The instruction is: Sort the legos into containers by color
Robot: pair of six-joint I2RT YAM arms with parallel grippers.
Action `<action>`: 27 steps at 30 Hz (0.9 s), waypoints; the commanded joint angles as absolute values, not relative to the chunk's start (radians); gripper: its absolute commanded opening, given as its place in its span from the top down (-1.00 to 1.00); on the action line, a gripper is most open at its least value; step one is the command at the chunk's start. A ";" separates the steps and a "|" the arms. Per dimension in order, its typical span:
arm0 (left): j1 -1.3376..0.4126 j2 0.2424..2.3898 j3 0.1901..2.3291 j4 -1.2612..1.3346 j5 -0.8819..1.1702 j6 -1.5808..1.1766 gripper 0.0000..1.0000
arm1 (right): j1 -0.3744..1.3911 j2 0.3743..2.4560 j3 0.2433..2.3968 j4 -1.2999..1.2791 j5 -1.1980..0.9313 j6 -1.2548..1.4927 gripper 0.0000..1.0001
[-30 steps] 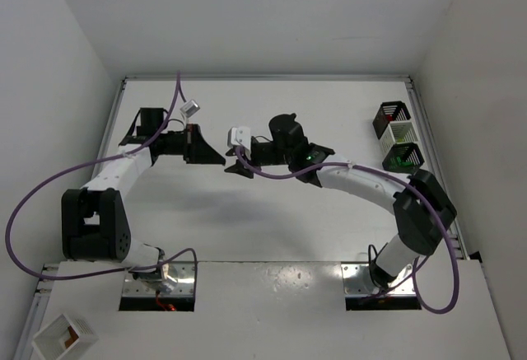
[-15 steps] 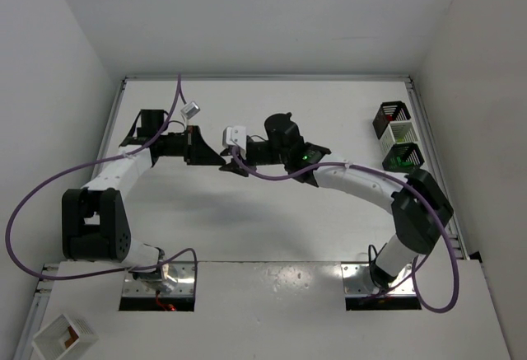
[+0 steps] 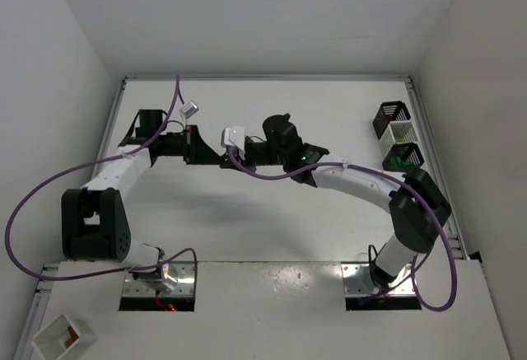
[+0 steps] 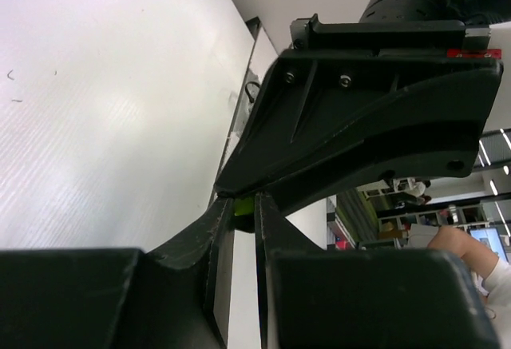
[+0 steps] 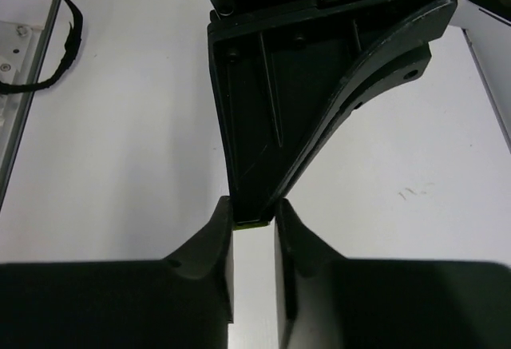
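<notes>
Above the middle of the table my two grippers meet tip to tip. My left gripper (image 3: 219, 161) (image 4: 244, 210) is shut on a lime lego (image 4: 240, 204), pinched at its very fingertips. My right gripper (image 3: 230, 163) (image 5: 253, 215) faces it, and its two fingers have closed in on either side of the same lime lego (image 5: 251, 221), just under the left fingertips. The containers stand at the far right edge: a black bin (image 3: 390, 114) with red inside and a black bin (image 3: 403, 157) with green inside. No other legos show.
A white slatted bin (image 3: 401, 134) stands between the two black ones. A white square box with a brown inside (image 3: 63, 336) sits off the table at the lower left. Purple cables loop from both arms. A black cable lies near the table's left edge (image 5: 48, 37).
My right gripper has stayed beside the left gripper, and its jaws have narrowed from partly open down onto the lime lego. The left arm has stayed put.
</notes>
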State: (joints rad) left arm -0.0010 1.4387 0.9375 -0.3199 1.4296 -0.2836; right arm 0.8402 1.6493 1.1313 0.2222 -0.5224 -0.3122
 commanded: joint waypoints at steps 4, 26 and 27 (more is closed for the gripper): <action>-0.012 1.414 0.945 -0.305 1.493 -0.268 0.44 | 0.848 1.629 1.131 0.270 -0.509 -0.322 0.96; 0.143 1.306 0.885 -0.305 1.388 -0.279 -0.71 | 0.789 1.451 0.897 0.134 -0.388 -0.330 1.00; 0.143 1.305 0.885 -0.305 1.378 -0.279 -0.71 | 0.772 1.441 0.897 0.117 -0.370 -0.318 1.00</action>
State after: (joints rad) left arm 0.1207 1.3338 0.8993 -0.3126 1.3643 -0.2794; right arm 0.7979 1.5017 0.8963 0.1387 -0.4221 -0.3222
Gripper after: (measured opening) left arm 0.855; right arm 0.135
